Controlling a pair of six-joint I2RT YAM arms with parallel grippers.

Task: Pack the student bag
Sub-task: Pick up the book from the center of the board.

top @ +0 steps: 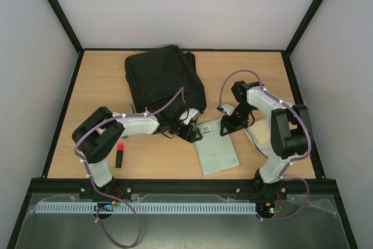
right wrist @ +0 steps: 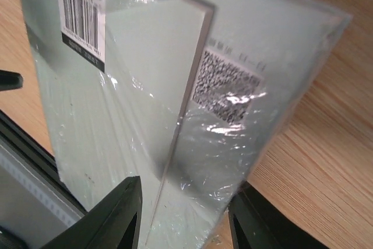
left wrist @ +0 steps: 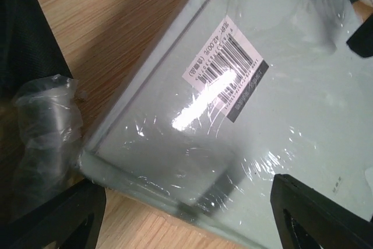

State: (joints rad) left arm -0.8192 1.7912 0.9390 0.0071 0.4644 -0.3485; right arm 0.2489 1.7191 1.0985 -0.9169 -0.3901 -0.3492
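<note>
Here, student bag (top: 160,77) lying on table (top: 93,86), wrapped notebook pack (top: 217,150) outside it.

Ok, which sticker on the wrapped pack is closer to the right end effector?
The square QR-code sticker; the striped barcode label sits farther up the pack from the right end effector.

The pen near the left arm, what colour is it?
Pen: black with a pink-red cap; top external view.
</note>
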